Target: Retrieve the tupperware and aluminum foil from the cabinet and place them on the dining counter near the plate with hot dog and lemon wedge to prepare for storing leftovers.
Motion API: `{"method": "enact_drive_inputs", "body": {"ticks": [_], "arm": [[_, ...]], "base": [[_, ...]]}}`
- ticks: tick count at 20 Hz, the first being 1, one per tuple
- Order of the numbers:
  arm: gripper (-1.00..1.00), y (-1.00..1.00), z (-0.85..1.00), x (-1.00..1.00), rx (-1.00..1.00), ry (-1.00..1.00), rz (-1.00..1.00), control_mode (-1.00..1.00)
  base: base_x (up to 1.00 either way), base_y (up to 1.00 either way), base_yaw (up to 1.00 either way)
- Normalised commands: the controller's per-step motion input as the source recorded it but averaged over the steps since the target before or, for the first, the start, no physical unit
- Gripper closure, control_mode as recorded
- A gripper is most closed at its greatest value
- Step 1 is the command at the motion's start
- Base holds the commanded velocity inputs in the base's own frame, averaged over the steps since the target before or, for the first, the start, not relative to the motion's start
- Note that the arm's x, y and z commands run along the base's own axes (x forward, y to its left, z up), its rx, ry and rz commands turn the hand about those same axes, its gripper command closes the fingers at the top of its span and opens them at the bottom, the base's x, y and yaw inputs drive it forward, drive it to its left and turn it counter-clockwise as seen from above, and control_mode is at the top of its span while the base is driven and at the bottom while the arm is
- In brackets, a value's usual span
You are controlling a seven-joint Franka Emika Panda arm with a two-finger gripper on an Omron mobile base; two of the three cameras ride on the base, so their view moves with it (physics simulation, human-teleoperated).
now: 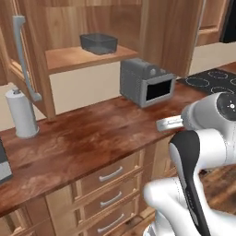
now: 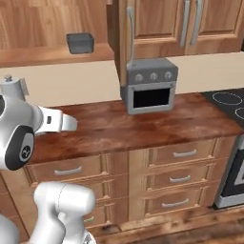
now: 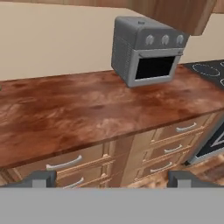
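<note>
No readable writing anywhere. My pincer (image 3: 111, 179) spread wide, holding nothing, tips (image 3: 38, 178) hanging out before counter edge. Tupperware (image 1: 98, 43), dark, sloped walls, sits alone on plank shelf of open cabinet (image 1: 85, 57). Boxy grey oven (image 3: 146, 49) stands below on glossy wood-grain countertop (image 3: 65, 113). Broad bare stretch left of oven.

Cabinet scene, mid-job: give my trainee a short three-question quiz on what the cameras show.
1. True or false: the tupperware sits on the open cabinet shelf.
2. What stands on the counter below the cabinet's right end? A) toaster oven B) kettle C) blender
3. Fill in: the paper towel roll stands ____ on the counter.

Key: 1 true. 2 A, the grey toaster oven. 3 upright.
</note>
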Motion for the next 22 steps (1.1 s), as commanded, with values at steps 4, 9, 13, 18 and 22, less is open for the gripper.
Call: {"method": "enact_drive_inputs", "body": {"ticks": [4, 9, 13, 18, 22], "arm": [[-1.00, 0.00, 0.00, 0.00, 0.00, 0.00, 0.00, 1.00], [-1.00, 0.00, 0.00, 0.00, 0.00, 0.00, 0.00, 1.00], [-1.00, 0.00, 0.00, 0.00, 0.00, 0.00, 0.00, 1.00], [-1.00, 0.00, 0.00, 0.00, 0.00, 0.00, 0.00, 1.00], [-1.00, -0.05, 0.07, 0.03, 0.00, -0.04, 0.00, -1.00]], "base": [[0.71, 0.00, 0.38], [0.72, -0.04, 0.34], [0.67, -0.13, 0.31], [0.38, -0.35, 0.11], [0.09, -0.25, 0.00]]}}
